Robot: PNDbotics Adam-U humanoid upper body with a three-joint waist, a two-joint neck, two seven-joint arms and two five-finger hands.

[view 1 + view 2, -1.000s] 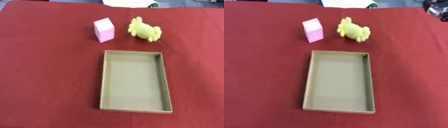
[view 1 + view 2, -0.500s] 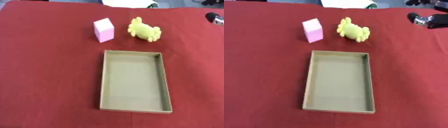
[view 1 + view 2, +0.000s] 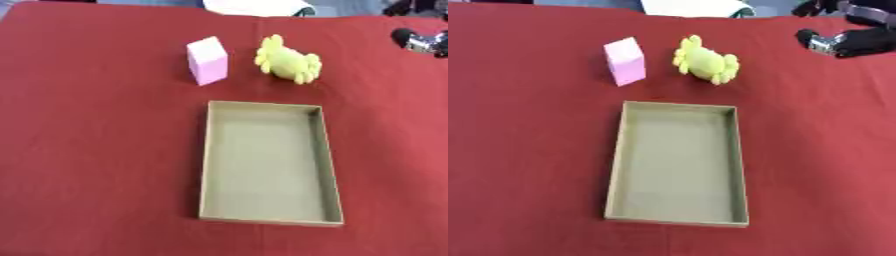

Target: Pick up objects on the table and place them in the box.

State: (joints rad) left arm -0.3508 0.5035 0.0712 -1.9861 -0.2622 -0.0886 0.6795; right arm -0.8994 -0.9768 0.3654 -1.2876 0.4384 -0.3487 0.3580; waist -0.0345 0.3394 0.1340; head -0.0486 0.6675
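An open, shallow cardboard box (image 3: pixel 206 165) lies in the middle of the red table with nothing in it. Beyond its far edge stand a pink block (image 3: pixel 208 60) and, to its right, a yellow soft toy (image 3: pixel 288 61) lying on its side. My right hand (image 3: pixel 852 36), black with silver joints, reaches in from the upper right corner, well to the right of the toy and apart from it. Blur and the picture's edge hide how its fingers stand. My left hand shows in neither view.
The red cloth (image 3: pixel 87 150) covers the whole table. A white object (image 3: pixel 258 7) lies past the far edge, behind the toy. Bare cloth spreads on the left of the box and on its right.
My right hand has come further in from the upper right corner, leftward and downward toward the toy. The block, toy and box have not moved.
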